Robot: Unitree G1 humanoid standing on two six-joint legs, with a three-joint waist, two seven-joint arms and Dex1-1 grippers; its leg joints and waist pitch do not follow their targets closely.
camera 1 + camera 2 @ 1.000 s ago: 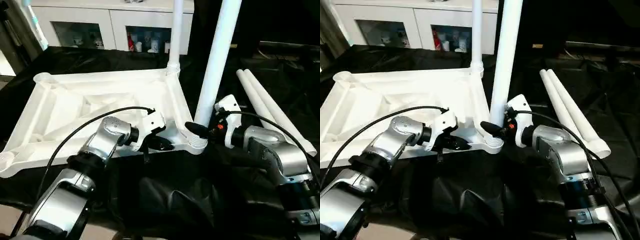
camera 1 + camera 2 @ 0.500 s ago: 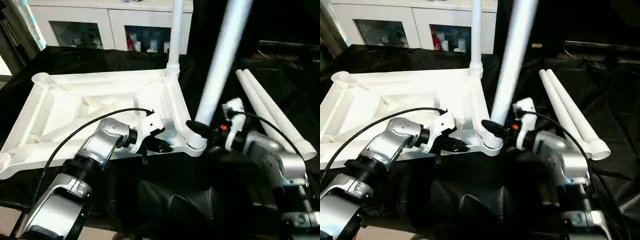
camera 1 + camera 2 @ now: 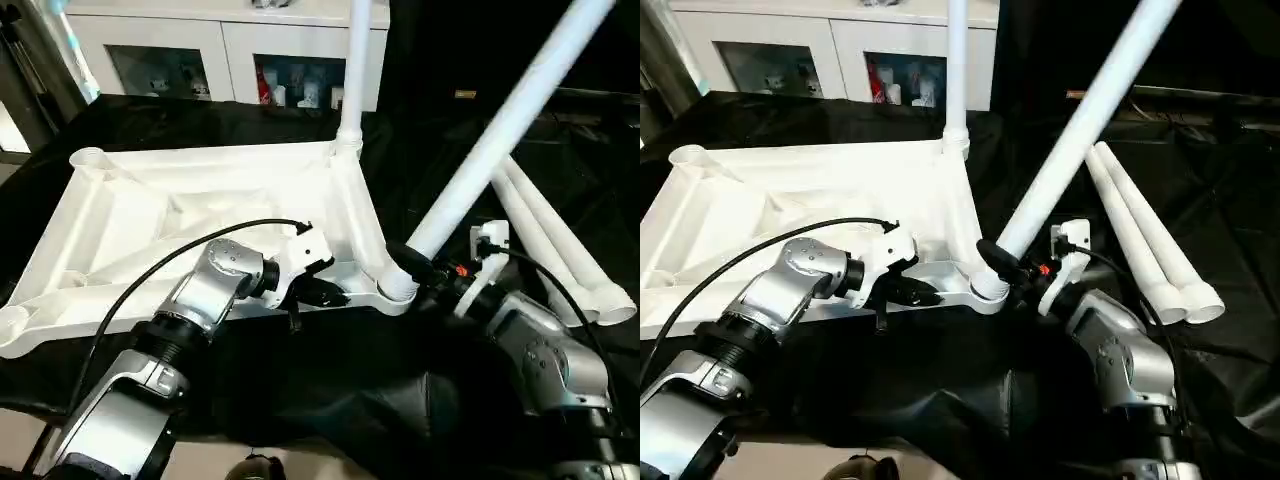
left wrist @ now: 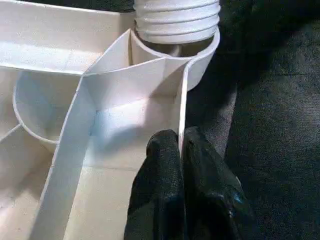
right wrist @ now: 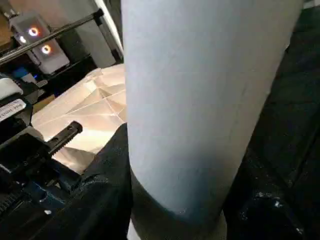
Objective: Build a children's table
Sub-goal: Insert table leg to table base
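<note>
The white table top (image 3: pixel 200 200) lies upside down on black cloth, ribbed underside up. One white leg (image 3: pixel 352 70) stands upright in the far right corner socket. A second leg (image 3: pixel 500 120) leans steeply to the right, its threaded end (image 4: pixel 176 20) sitting at the near right corner socket (image 3: pixel 392 288). My right gripper (image 3: pixel 415 262) is shut on this leg just above the socket, with black fingers (image 5: pixel 107 170) on both sides of it. My left gripper (image 3: pixel 325 293) is shut on the table top's thin near rim, beside that socket; its fingertips (image 4: pixel 160 165) pinch the wall.
Two loose white legs (image 3: pixel 565 255) lie side by side on the black cloth at the right. White cabinets (image 3: pixel 220 50) with glass doors stand behind the table. The black cloth bunches up in front of my arms.
The leg in my right gripper has tipped from almost upright to a steep lean to the right, its foot staying at the socket. My left gripper has kept its hold on the rim.
</note>
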